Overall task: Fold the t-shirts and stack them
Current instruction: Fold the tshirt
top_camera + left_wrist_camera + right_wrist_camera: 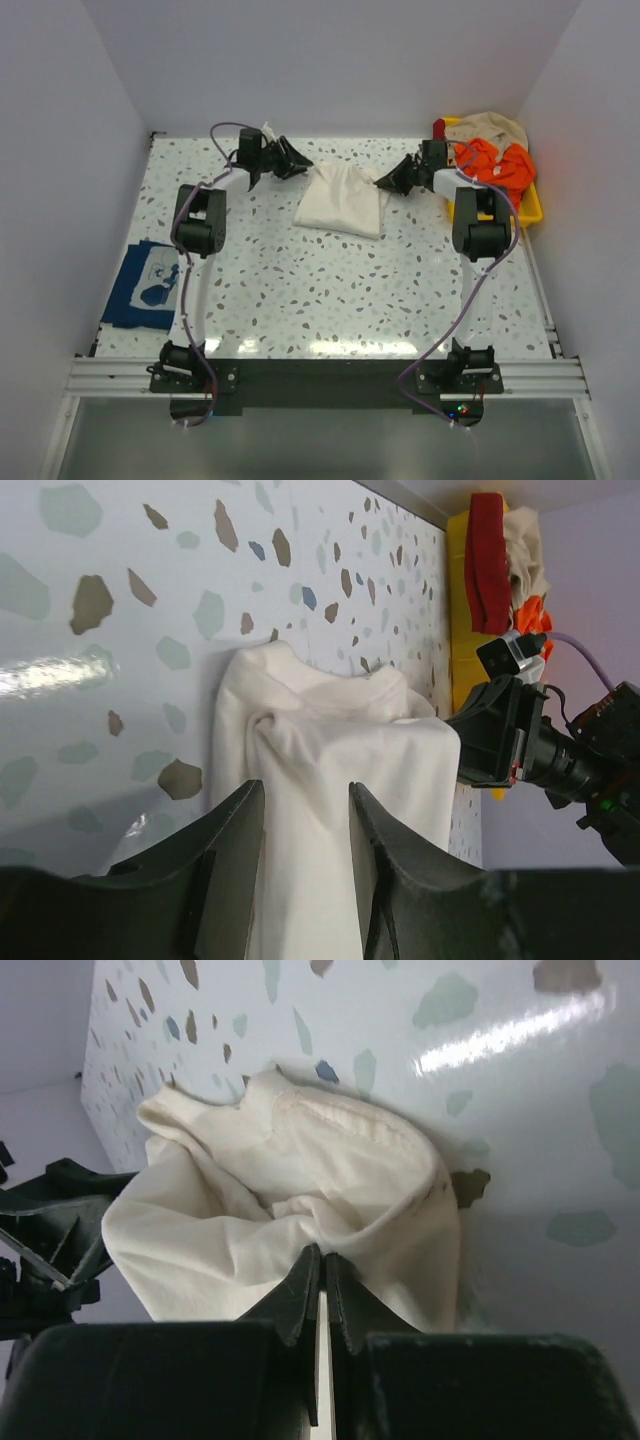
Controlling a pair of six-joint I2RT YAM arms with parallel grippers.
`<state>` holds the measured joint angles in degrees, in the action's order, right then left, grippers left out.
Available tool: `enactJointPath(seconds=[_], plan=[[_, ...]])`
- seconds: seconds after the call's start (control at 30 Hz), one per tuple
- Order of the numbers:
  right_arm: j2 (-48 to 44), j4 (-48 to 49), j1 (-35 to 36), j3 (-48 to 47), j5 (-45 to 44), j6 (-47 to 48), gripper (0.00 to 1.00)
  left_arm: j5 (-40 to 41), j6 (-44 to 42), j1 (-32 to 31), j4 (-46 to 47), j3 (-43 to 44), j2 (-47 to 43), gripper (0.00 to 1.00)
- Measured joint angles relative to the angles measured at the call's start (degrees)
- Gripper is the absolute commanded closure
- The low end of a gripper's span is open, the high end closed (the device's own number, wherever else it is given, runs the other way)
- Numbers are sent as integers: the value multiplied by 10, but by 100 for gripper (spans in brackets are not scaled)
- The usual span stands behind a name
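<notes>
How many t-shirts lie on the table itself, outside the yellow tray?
2. The cream t-shirt lies at the far middle; the navy t-shirt lies flat at the left edge. Clothes piled in the yellow tray may hide more.

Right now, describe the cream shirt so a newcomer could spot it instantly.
Look to the far middle of the speckled table. The cream t-shirt lies there roughly folded. It is plain and pale, unlike the navy printed t-shirt at the left edge.
</notes>
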<state>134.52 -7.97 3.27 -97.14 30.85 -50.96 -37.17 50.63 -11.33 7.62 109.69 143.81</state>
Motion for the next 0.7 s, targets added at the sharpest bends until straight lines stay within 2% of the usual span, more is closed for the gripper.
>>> enactJointPath(seconds=[0.27,0.57,0.67,0.7], plan=[[23,-5,-7,-75,-7,-4,100,4,22,19,57,-19,-1,51],[31,-55,14,-80,-59,33,99,110,22,-22,94,-239,-114,46],[28,-58,25,-75,-67,48,99,151,14,-42,90,-286,-157,46],[23,-56,29,-68,-72,52,100,163,11,-48,89,-299,-169,50]])
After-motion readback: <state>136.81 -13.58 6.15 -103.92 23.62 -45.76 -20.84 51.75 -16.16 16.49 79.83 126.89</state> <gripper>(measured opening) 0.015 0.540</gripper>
